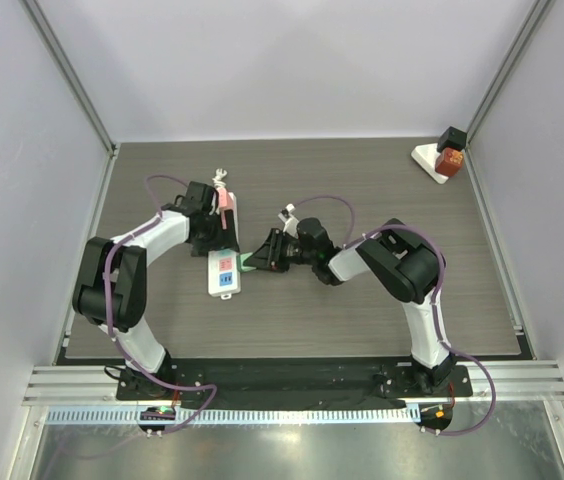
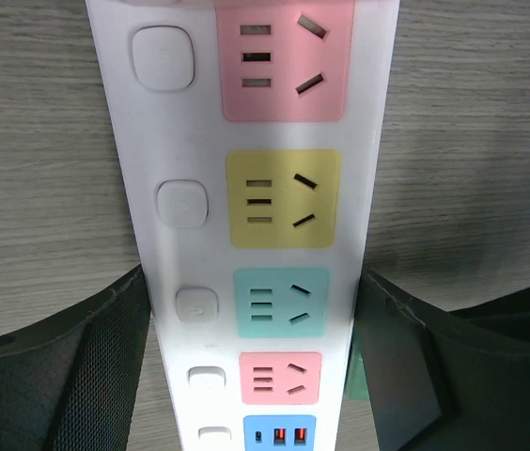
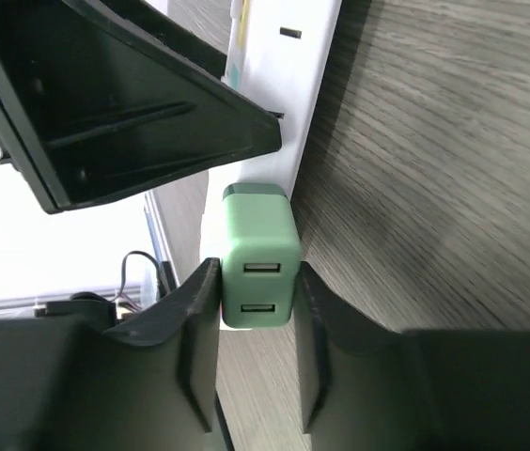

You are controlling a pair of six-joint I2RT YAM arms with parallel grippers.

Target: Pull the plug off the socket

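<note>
Right tool (image 3: 257,274) tight on plug (image 3: 260,230); left tool (image 2: 249,291) tight on socket (image 2: 246,202)

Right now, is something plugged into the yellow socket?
No, the yellow socket on the power strip shows only empty slots.

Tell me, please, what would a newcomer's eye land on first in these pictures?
The white power strip, with its pink, yellow, teal and blue sockets, lies left of the table's middle, and the left gripper is clamped across its width. On the strip's right, the right gripper is shut on a green plug with two USB ports, which sits against the strip's side.
</note>
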